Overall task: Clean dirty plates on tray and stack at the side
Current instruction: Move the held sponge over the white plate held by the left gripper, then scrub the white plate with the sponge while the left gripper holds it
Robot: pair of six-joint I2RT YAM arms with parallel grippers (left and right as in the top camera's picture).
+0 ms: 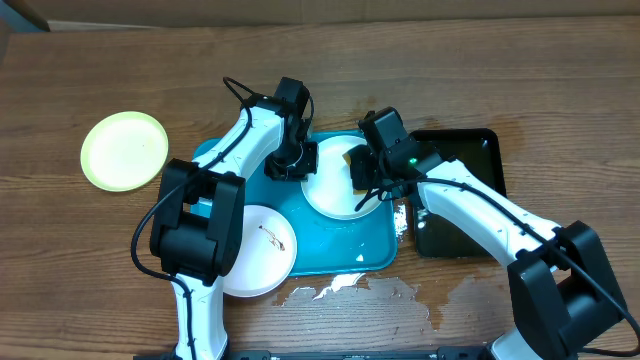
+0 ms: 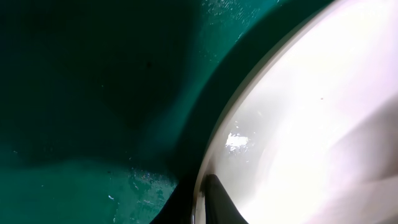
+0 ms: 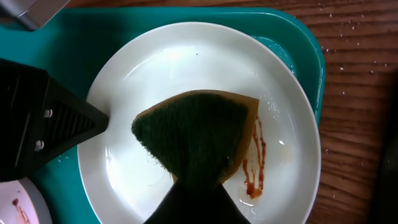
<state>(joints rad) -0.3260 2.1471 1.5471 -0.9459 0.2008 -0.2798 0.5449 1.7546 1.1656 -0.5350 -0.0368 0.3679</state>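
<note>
wooden table [image 1: 560, 70]: tray [image 1: 345, 250] lies lengthwise left-right; right gripper [image 1: 364, 174] clamps sponge [image 3: 193, 130]; left gripper [image 1: 288, 165] opening unclear.

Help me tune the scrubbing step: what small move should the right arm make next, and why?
Probably slide the sponge sideways onto the red smear. The right gripper pinches the sponge over the white plate on the tray, but the streaks lie just beside the sponge's edge, uncovered. The left gripper sits at the plate's rim, seemingly steadying it.
</note>
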